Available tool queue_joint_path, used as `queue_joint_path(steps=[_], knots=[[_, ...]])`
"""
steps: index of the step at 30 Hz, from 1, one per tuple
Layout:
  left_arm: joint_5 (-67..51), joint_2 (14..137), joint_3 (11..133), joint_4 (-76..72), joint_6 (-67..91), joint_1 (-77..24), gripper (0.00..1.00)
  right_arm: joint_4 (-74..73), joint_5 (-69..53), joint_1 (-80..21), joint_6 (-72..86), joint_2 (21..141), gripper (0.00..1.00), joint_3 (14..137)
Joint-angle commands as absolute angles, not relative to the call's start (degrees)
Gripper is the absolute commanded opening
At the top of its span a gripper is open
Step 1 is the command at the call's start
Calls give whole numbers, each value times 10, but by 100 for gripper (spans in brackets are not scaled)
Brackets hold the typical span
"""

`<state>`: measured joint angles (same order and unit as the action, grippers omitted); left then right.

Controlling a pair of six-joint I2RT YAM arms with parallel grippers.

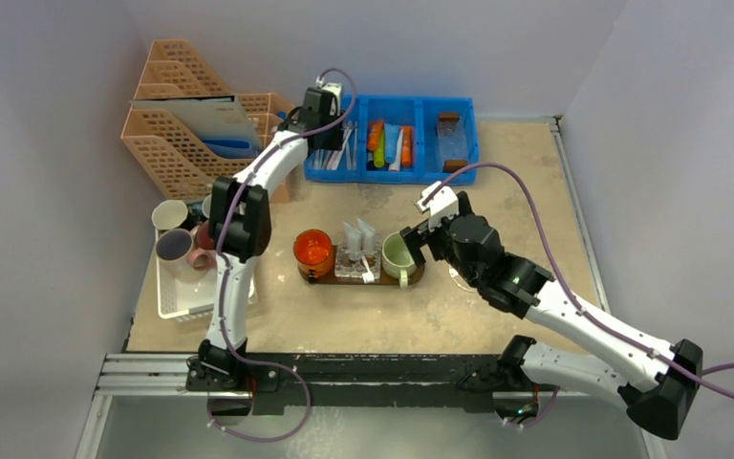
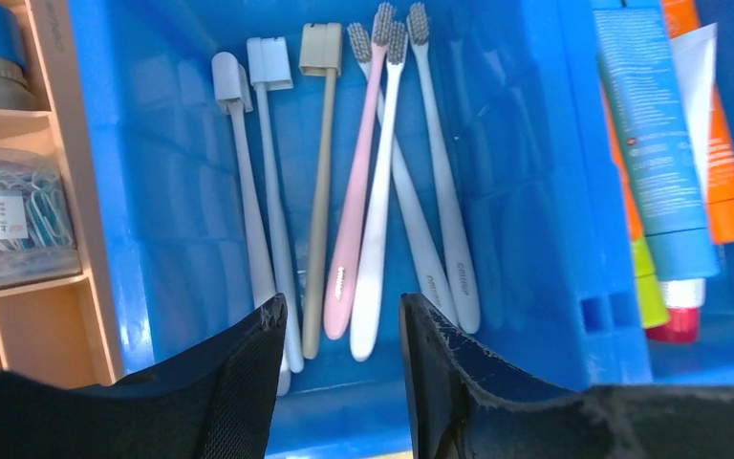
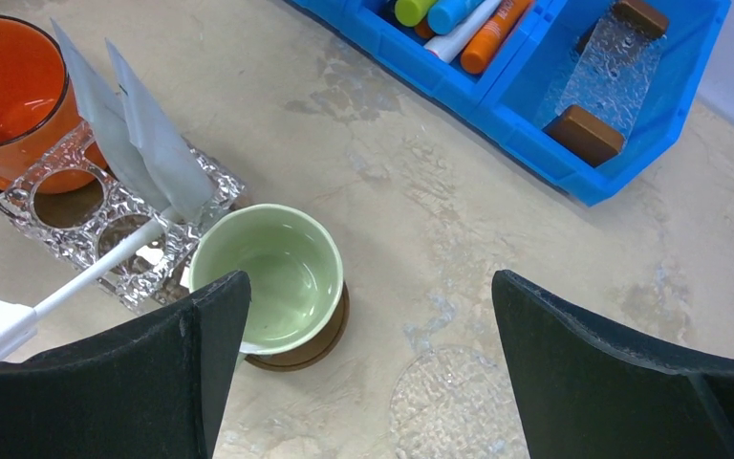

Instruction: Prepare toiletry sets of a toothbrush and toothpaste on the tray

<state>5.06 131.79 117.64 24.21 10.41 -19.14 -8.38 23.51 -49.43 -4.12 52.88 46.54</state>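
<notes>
Several toothbrushes lie in the left compartment of the blue bin [image 2: 526, 191], among them a white one [image 2: 379, 220] and a pink one [image 2: 354, 210]. My left gripper [image 2: 341, 311] hangs just above their handle ends, jaws partly apart and touching nothing. On the dark brown tray [image 3: 333, 330] stands a clear glass holder [image 3: 158, 244] with two pale tubes [image 3: 143, 134] and a white toothbrush [image 3: 96, 270]. A green cup [image 3: 268, 277] and an orange cup [image 3: 10, 86] sit at the tray's ends. My right gripper [image 3: 371, 287] is wide open beside the green cup.
Orange, green and blue tubes [image 2: 650, 143] fill the bin's middle compartment, and a glass dish [image 3: 612, 67] its right one. Orange file racks [image 1: 186, 124] stand at the back left. A white tray of mugs [image 1: 177, 287] sits at the left. A clear glass disc [image 3: 449, 402] lies on the table.
</notes>
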Motion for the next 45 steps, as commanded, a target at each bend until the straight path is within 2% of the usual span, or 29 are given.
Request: queue_joint_path(steps=[1,5,17,24,37,45], knots=[[83,1343,1221,235,68,-187,45,-90,246,-493,-43,531,99,490],[100,1374,1247,237,51,-187,41,-101,245,-493,-45,539,99,499],[104,1409,1258,218,39,-185,22,-102,244,-493,-38,551,99,500],[85,1419,1248,215,48,-182,14,-101,244,-493,-38,553,99,499],[62,1432,1241,230,68,-174,19,-96,241,-493,-38,557,99,497],[21,1444,1242,248,83,-174,18,-93,236,-494,-37,563,99,496]])
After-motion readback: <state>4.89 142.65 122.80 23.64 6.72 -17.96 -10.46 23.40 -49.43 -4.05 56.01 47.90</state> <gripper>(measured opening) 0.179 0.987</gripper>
